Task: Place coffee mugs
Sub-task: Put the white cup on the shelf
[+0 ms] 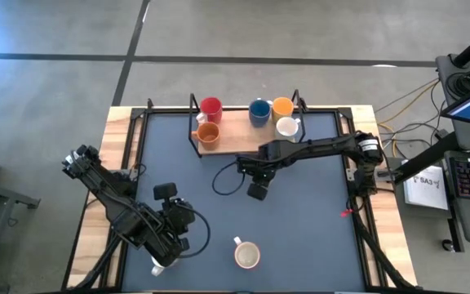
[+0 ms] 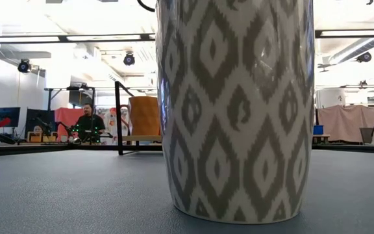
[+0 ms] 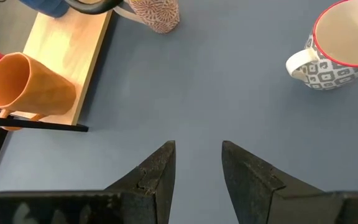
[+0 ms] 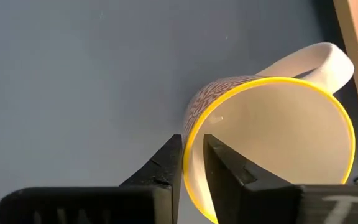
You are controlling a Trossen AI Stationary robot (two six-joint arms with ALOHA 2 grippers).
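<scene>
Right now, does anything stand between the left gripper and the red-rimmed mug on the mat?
Nothing visible does. Only bare grey mat lies between the open left gripper and the red-rimmed mug. The right gripper, slightly open around the rim of the yellow-rimmed mug, is off to the side of that path.

Two dark, near-black jointed arms are showing in the overhead view, each built of slim links with bulkier joint housings. A black cable is looping beside the right arm [image 1: 312, 149]; the left arm [image 1: 121, 204] is carrying thick bundled cabling. The left gripper [image 3: 196, 177] is showing two matte black wedge-shaped fingers with scuffed edges. The right gripper [image 4: 192, 171] is showing similar black fingers, white lettering partly visible on its body.
</scene>
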